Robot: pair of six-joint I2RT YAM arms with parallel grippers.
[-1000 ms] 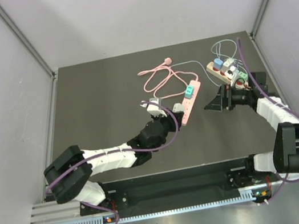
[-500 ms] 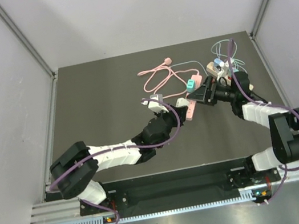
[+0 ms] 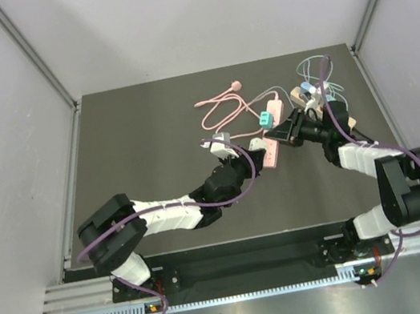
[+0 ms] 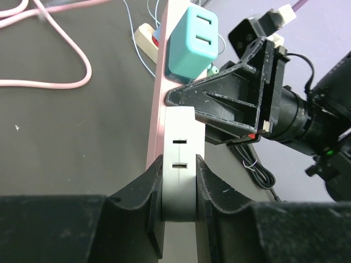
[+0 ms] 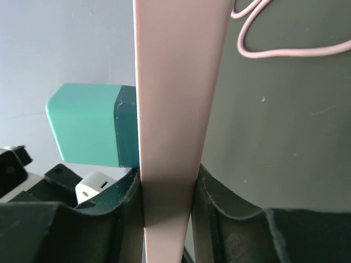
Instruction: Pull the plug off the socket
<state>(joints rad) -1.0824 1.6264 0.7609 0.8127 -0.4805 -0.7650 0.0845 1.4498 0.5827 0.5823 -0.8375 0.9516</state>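
Observation:
The socket is a pink power strip (image 3: 272, 131) in the middle of the dark table, with a teal plug (image 3: 267, 119) and a white plug (image 3: 256, 145) in it. My left gripper (image 3: 253, 149) is shut on the white plug (image 4: 179, 159), one finger on each side of it, left gripper (image 4: 179, 183). From the right, my right gripper (image 3: 282, 134) is shut across the pink strip (image 5: 175, 98), which fills the gap between its fingers, right gripper (image 5: 167, 211). The teal plug (image 5: 90, 131) sticks out just beyond them, and shows as teal plug (image 4: 192, 41) too.
A beige power strip (image 3: 315, 98) with several plugs and thin wires lies at the back right. The pink cable (image 3: 222, 110) loops behind the pink strip. A black cord (image 4: 258, 172) lies below the right arm. Grey walls close in on both sides.
My right gripper swung left from the beige strip to the pink strip and shut on it. The left gripper kept its hold on the white plug and shifted slightly right.

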